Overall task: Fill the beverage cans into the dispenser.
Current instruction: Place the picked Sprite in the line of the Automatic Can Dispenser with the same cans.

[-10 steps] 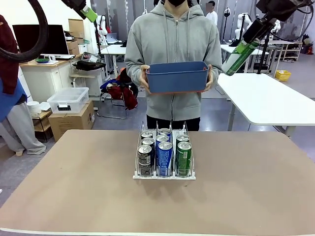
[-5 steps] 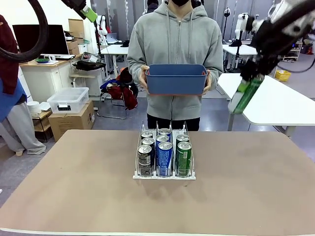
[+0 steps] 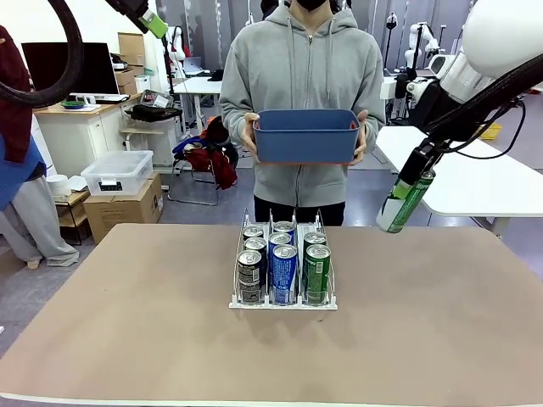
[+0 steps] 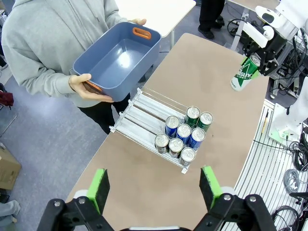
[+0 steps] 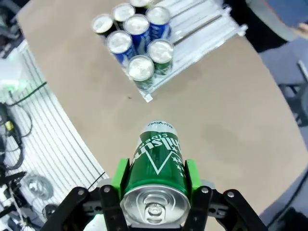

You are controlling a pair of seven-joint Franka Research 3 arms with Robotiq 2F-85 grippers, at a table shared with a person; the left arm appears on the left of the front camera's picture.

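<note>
Green can (image 3: 405,203) lowered toward table, right end effector (image 3: 415,180) still clamping it.

This is a robotics lab: white worktables (image 3: 462,165) stand across the upper right, a dark monitor (image 3: 64,69) sits on a desk at upper left, and a cardboard box (image 3: 125,212) with a clear storage bin (image 3: 117,172) rests on the grey floor.

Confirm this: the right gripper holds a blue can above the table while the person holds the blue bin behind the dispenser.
Not quite: the can in the right gripper is green, not blue, as the right wrist view shows. The rest stands: it hangs above the table while the person holds the blue bin behind the dispenser.
</note>
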